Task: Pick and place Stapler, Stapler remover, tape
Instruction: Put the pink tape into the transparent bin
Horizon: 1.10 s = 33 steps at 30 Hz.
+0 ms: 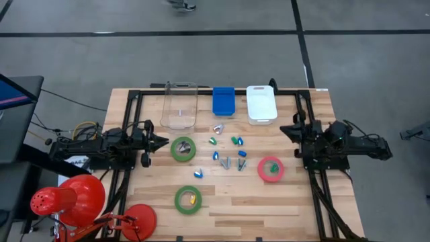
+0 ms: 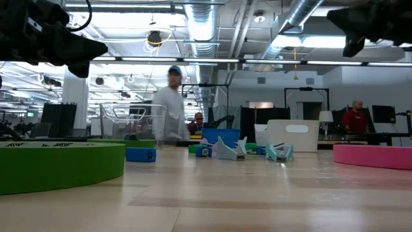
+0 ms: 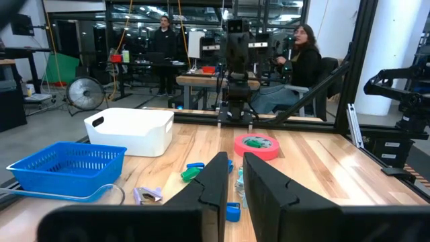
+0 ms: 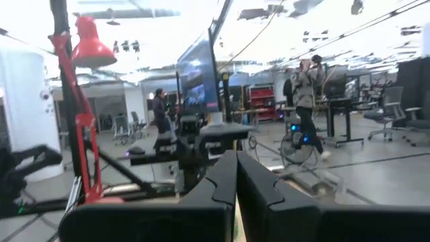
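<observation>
Three tape rolls lie flat on the wooden table: a green one (image 1: 183,148) near my left gripper, a second green one (image 1: 188,199) toward the near edge, and a red-pink one (image 1: 270,169) near my right gripper. Small blue and green staplers (image 1: 240,154) and silver claw-shaped staple removers (image 2: 225,149) lie scattered mid-table. My left gripper (image 1: 163,141) hovers level at the left side, nearly shut, with only a slit between its fingers (image 3: 222,181). My right gripper (image 1: 285,130) hovers at the right side, shut and empty, tilted slightly upward.
A clear container (image 1: 179,106), a blue basket (image 1: 224,101) and a white bin (image 1: 261,104) stand in a row along the far edge. A red desk lamp (image 1: 67,200) sits at the near left corner. People stand and sit in the room beyond the table.
</observation>
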Each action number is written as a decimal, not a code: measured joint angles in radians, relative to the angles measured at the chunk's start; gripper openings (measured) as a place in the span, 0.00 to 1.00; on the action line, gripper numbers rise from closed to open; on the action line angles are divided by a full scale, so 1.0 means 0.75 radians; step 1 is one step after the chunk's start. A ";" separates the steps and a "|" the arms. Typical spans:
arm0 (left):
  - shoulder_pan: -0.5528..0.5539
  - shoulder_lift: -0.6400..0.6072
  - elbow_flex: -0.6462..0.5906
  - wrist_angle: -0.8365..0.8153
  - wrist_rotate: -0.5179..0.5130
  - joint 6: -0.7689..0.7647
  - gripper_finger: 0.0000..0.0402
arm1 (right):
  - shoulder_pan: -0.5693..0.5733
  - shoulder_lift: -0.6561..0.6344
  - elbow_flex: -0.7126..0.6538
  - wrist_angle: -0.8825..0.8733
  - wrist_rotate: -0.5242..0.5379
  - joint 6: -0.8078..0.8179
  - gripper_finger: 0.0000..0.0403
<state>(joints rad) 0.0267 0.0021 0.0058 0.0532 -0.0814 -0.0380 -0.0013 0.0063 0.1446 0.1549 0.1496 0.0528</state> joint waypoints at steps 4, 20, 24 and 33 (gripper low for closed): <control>0.000 0.000 0.000 0.000 0.000 0.001 0.10 | 0.000 0.000 0.076 0.000 0.017 0.000 0.00; 0.000 -0.001 0.000 0.001 0.000 0.000 0.10 | 0.000 0.196 0.428 -0.208 0.017 0.000 0.00; 0.000 0.000 0.000 0.000 0.000 0.000 0.10 | 0.000 0.308 0.529 -0.248 0.013 0.000 0.00; 0.000 0.000 0.000 0.001 0.000 0.000 0.10 | 0.001 0.566 0.751 -0.280 0.011 0.000 0.00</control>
<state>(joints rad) 0.0266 0.0020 0.0057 0.0536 -0.0814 -0.0380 -0.0010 0.4307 0.7076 -0.0550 0.1578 0.0528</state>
